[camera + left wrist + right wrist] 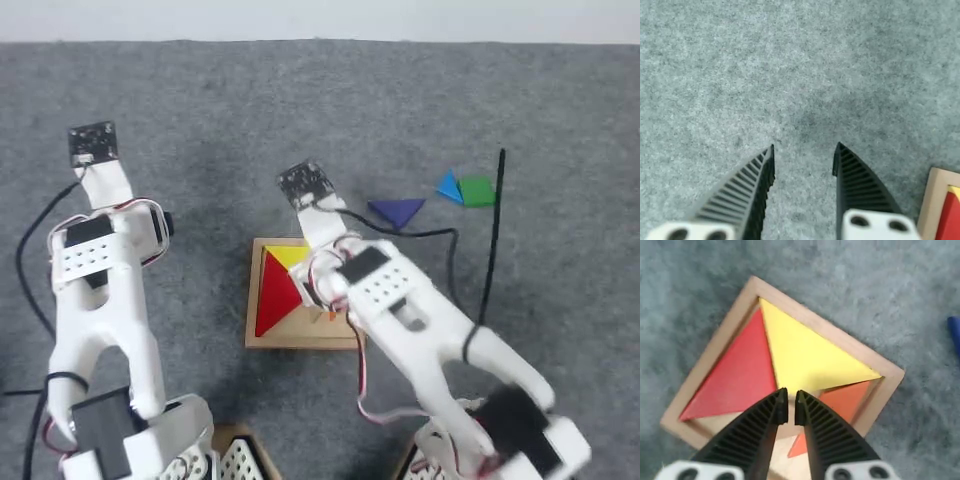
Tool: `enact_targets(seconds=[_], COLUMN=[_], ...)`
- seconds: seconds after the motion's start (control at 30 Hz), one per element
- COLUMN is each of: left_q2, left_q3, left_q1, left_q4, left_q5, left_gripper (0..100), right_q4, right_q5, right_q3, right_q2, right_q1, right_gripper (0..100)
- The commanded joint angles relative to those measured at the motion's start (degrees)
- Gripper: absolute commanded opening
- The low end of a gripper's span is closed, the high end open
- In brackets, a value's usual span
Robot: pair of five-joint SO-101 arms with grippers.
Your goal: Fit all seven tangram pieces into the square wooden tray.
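**Three pieces in the tray, three loose on the desk**

Three pieces lay inside the square wooden tray [300, 342] [714, 352]. A red triangle [275, 295] [737, 372] sat against one wall. A yellow triangle [285, 257] [805, 355] touched it along a shared edge, and an orange piece [850, 397] sat in the corner beside the yellow one.

Your right pincer [791, 407] hung over the middle of the tray, where red and yellow met. Its jaws were clenched to a thin slit with nothing between them. Your left pincer [805, 147] was released, jaws wide apart, over the bare grey desk [200, 120] near one corner of the tray.

Out on the desk, apart from the tray, you had a purple triangle [398, 210]. Farther off, a blue triangle [449, 187] touched a green piece [478, 191]. You could not tell the green piece's shape from the high view.
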Motion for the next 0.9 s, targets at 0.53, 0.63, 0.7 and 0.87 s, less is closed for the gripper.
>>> enact_targets(seconds=[0.53,0.63,0.7,0.87], left_q2=[-0.3,-0.3,-0.3,-0.3], left_q3=[-0.6,-0.6,-0.6,-0.6], left_q1=[0.4,0.4,0.4,0.4], left_q4=[-1.3,-1.3,-1.3,-1.3], left_q5=[0.0,0.0,0.0,0.0], left_gripper=[19,19,19,19], right_q4=[-4.6,-4.6,-4.6,-4.6], right_q5=[0.3,0.3,0.3,0.4], right_q3=[-0.4,-1.8,-2.1,-4.0], right_q2=[9.6,11.2,11.2,9.6], right_q1=[0.9,1.4,1.4,2.1], right_gripper=[4.4,4.4,4.4,4.4])
